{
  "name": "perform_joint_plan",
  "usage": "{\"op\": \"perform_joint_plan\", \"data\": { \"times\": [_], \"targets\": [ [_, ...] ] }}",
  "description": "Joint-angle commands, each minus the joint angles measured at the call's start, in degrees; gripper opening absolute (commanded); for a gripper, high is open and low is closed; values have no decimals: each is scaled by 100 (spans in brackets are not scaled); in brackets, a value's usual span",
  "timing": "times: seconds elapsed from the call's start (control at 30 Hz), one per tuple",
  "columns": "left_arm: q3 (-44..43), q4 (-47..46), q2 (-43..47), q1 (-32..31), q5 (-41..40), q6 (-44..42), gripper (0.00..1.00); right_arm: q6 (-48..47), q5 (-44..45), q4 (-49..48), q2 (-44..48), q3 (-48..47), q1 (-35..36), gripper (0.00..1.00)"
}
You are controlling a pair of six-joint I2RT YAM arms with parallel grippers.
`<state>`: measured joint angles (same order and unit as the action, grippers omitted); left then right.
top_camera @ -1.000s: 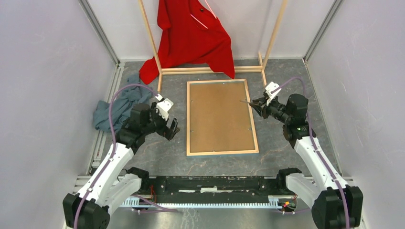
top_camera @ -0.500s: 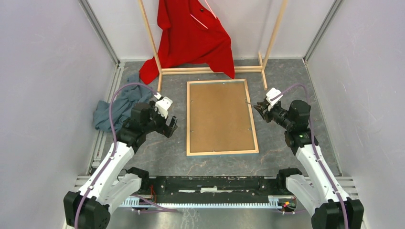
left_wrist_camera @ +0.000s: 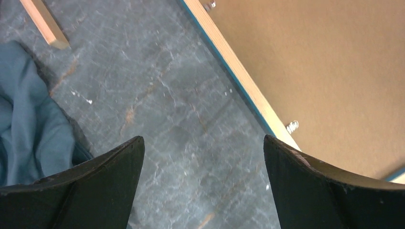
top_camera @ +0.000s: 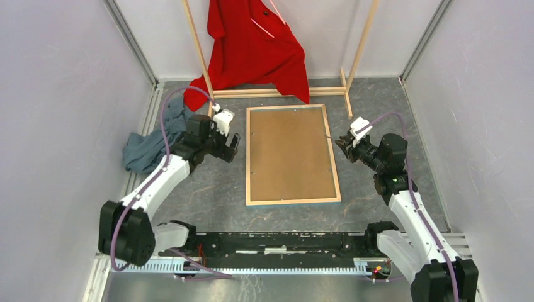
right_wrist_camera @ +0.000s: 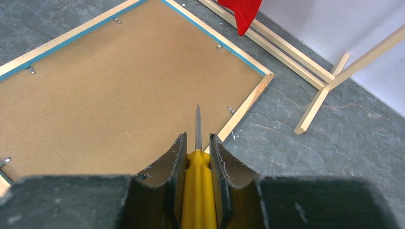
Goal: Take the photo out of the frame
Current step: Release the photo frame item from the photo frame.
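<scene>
The frame [top_camera: 249, 157] lies face down in the middle of the table, showing pale wood edges and a thin blue border [left_wrist_camera: 243, 81]. A brown backing board [top_camera: 289, 151] fills it and hides the photo. Small metal clips [right_wrist_camera: 231, 110] sit along the inner edge. My left gripper [top_camera: 232, 146] hovers open just left of the frame's left edge [left_wrist_camera: 203, 138], nothing between its fingers. My right gripper [top_camera: 343, 142] is shut on a yellow-handled screwdriver [right_wrist_camera: 197, 191]. Its metal shaft [right_wrist_camera: 197, 126] points at the board near the frame's right edge [right_wrist_camera: 248, 102].
A tall wooden rack [top_camera: 280, 92] stands behind the frame with a red garment [top_camera: 255, 47] hanging on it. A blue-grey cloth [top_camera: 151, 141] is heaped at the left, close to my left arm. Grey walls close in both sides.
My left arm has reached farther up the table, bringing its open gripper beside the frame's upper left edge. My right gripper has drawn back slightly to the right with the screwdriver.
</scene>
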<state>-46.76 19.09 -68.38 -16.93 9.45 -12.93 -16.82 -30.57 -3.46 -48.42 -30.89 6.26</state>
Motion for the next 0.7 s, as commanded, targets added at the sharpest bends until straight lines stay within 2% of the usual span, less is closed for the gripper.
{"op": "perform_joint_plan", "data": {
  "times": [0.0, 0.2, 0.47, 0.57, 0.67],
  "targets": [
    [-524, -710, -503, 23, -151, 606, 100, -104, 176, -426, -26, 80, -24, 0],
    [-1109, -1450, -1513, 23, 39, 392, 100, -340, -2, -437, -263, 179, -168, 0],
    [-1726, -2562, -3048, 4, 191, 1036, 100, -706, -753, -365, -355, 330, -417, 0],
    [-1886, -2625, -3351, -42, 262, 1108, 100, -926, -854, -214, -337, 306, -423, 0],
    [-1623, -2805, -3288, -73, 334, 1077, 100, -991, -889, -122, -296, 268, -416, 0]
  ]
}}
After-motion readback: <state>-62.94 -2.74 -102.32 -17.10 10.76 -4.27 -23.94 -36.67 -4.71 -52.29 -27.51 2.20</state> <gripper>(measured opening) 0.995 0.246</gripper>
